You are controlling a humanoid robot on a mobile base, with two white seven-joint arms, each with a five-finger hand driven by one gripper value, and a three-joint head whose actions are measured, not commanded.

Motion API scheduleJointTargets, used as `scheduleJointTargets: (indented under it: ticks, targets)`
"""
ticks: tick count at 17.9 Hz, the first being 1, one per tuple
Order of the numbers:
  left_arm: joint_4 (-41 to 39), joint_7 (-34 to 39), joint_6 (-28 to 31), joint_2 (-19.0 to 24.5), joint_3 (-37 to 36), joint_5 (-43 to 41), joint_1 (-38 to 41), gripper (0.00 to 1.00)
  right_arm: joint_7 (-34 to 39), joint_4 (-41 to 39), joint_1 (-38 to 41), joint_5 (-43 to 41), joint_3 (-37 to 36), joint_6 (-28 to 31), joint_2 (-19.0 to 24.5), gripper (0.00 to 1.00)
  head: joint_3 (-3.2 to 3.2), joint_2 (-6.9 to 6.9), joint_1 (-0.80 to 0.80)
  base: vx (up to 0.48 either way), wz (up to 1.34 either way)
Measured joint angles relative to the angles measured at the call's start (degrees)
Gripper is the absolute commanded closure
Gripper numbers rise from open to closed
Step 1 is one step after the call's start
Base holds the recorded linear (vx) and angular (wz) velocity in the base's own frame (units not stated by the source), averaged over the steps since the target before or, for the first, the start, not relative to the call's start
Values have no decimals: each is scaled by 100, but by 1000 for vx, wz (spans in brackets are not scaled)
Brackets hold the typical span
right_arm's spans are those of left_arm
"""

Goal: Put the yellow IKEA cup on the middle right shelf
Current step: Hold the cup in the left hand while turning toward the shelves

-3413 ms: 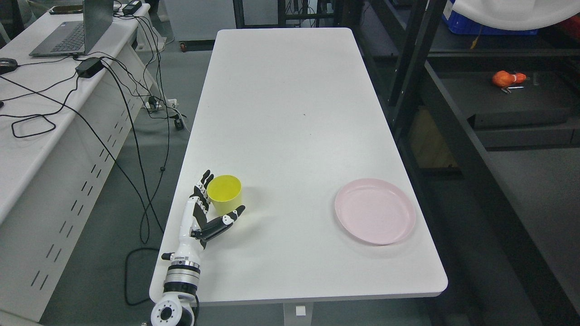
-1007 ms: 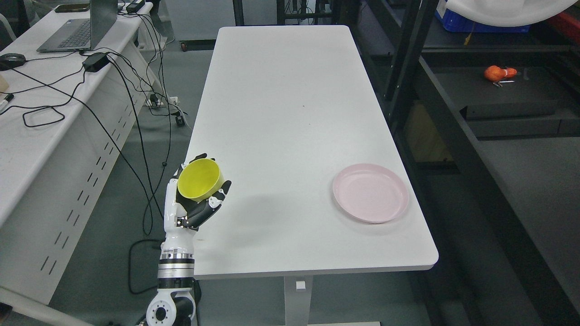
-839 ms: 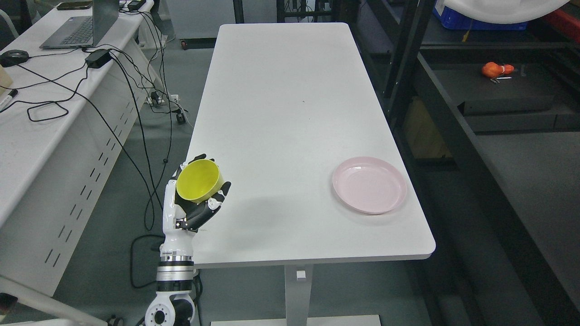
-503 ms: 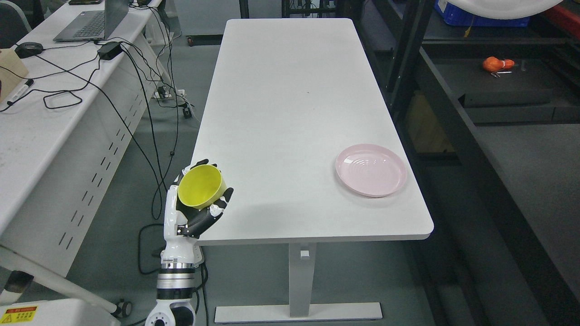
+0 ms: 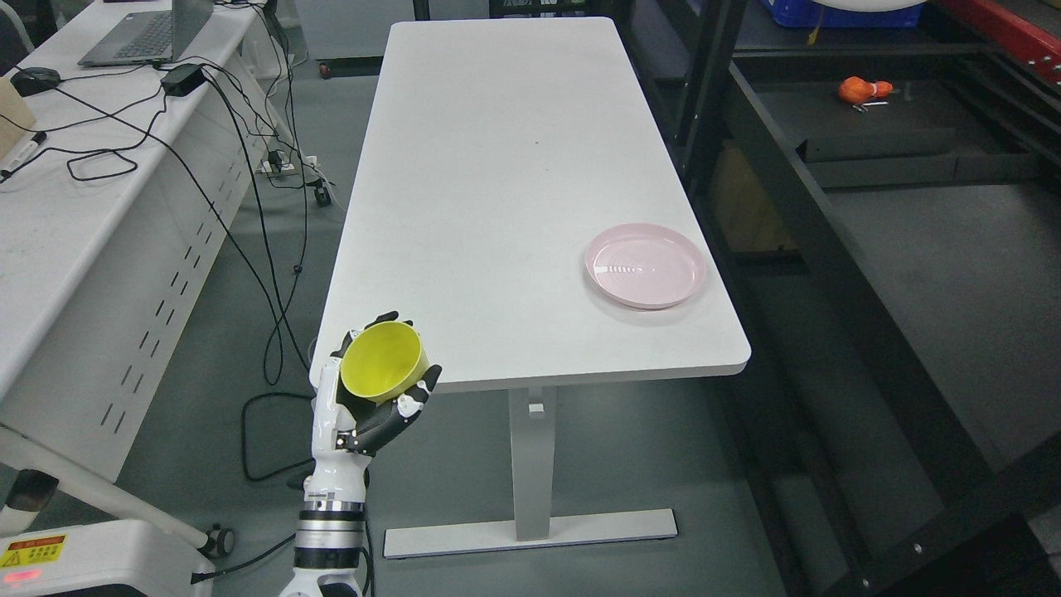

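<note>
Head view: left hand [image 5: 369, 406] fingers [image 5: 396, 417] gripping yellow cup [image 5: 384, 373]; cup base hidden, forearm cut off.

The table [image 5: 497, 166] is bare except for a pink plate [image 5: 646, 266] near its right edge. Black shelf uprights [image 5: 704, 108] stand just beside that edge, fronting the dark shelf [image 5: 953, 274].

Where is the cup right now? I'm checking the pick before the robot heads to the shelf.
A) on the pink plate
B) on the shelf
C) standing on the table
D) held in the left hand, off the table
D: the left hand has its fingers curled around the cup, lifted off the table at its near left corner.
</note>
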Motion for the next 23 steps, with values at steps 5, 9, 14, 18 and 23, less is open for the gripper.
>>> scheduleJointTargets:
  ticks: [5,9,14,18,23]
  targets:
    - [-23,17,18,0,-32,-11,12,99,0,0,1,0,0,0,0,1,0,0,0,-167,-364]
    - [-32,21,28,0,-41,-14,52,99,0,0,1,0,0,0,0,1,0,0,0,-159,-464]
    - [-25,22,32,0,-29,-16,108,99,0,0,1,0,0,0,0,1,0,0,0,-139,-591]
    - [26,2,32,0,-20,-16,114,99,0,0,1,0,0,0,0,1,0,0,0,-121,-620]
    - [67,-7,59,0,-72,-16,137,99,0,0,0,0,0,0,0,1,0,0,0,-105,-634]
